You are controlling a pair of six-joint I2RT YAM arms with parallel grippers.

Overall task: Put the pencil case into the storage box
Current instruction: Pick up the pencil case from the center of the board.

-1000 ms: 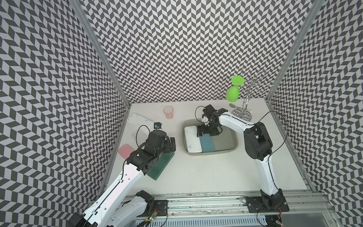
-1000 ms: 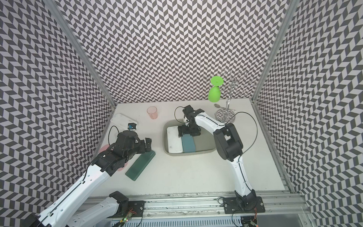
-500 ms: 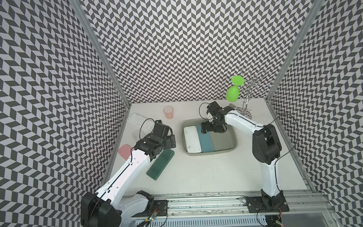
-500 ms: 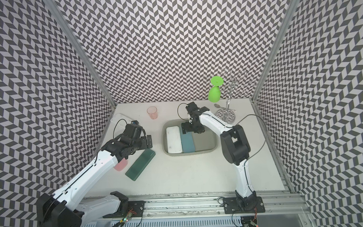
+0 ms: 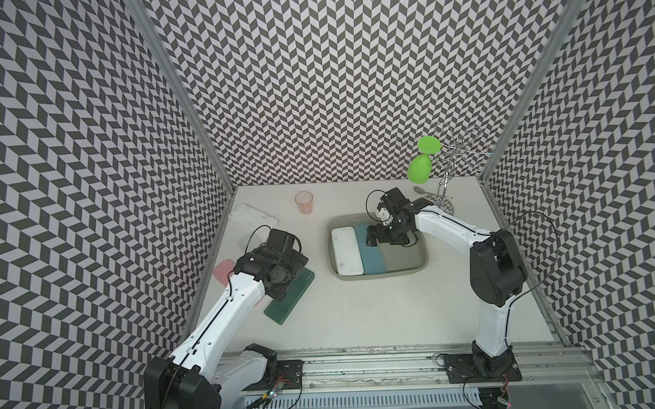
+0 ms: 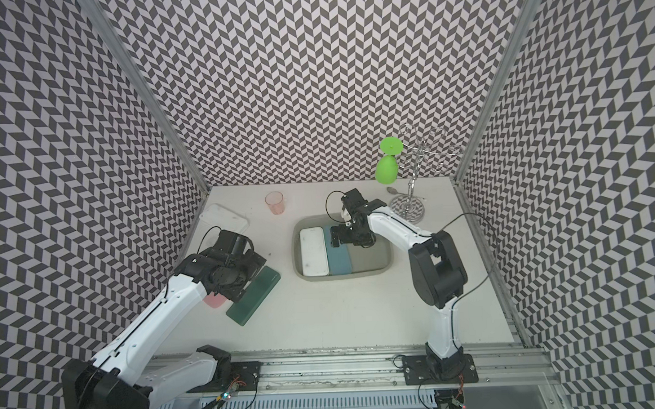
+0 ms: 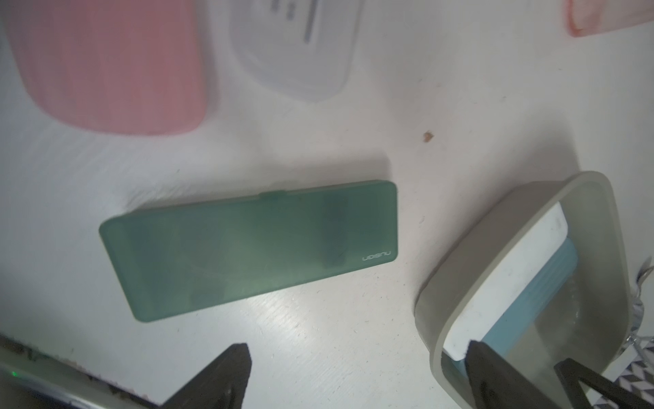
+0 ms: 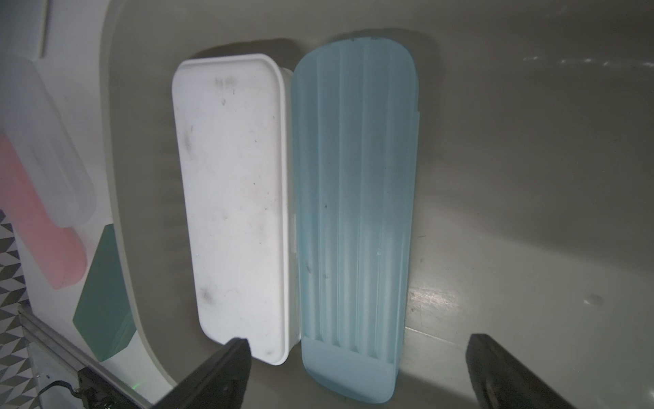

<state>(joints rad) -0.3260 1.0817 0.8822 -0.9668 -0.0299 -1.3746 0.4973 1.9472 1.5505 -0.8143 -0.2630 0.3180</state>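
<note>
The green case (image 7: 247,248) lay flat on the table (image 5: 360,316), well left of the box (image 5: 402,257) and just ahead of the nearer left gripper (image 7: 357,348), its long axis nearly along the empty, wide-spread jaws' span. The right gripper (image 8: 357,345), likewise spread and empty, hung over the box.

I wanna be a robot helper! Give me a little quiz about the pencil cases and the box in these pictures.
1. How many pencil cases lie inside the storage box?
2. True or false: the green pencil case lies outside the box.
3. The right gripper hovers open over which thing? A: the storage box. B: the pink cup. C: the wire rack.

Key
1: two, the white pencil case and the blue pencil case.
2: true.
3: A.
</note>
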